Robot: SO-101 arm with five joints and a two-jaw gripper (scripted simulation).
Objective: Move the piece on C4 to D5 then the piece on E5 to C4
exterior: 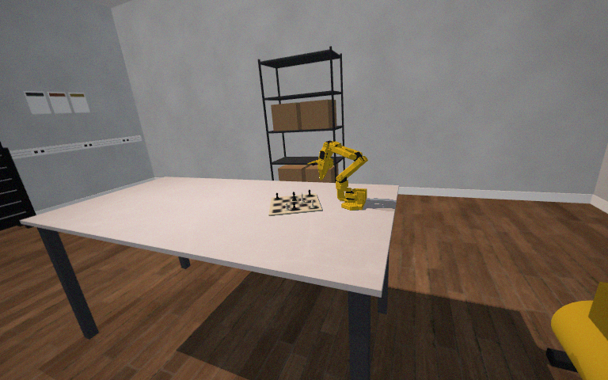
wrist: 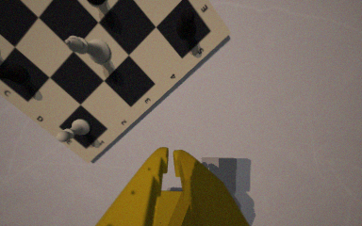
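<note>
The small chessboard (exterior: pixel 295 204) lies on the white table next to my yellow arm's base. In the wrist view its near corner fills the upper left (wrist: pixel 108 66). A black piece (wrist: pixel 187 25) stands on E5, dark against its dark square. Another black piece (wrist: pixel 97 2), cut off by the top edge, stands about on C4. My gripper (wrist: pixel 170 157) is shut and empty. It hangs above bare table just off the board's edge by rows 1 to 3, and shows raised over the board's right side in the exterior view (exterior: pixel 319 172).
A white piece (wrist: pixel 91 47) stands on D3 and a white pawn (wrist: pixel 75 129) on E1. A black piece (wrist: pixel 19 75) stands on C1. More pieces stand farther back on the board. A shelf with boxes (exterior: pixel 305 116) stands behind the table.
</note>
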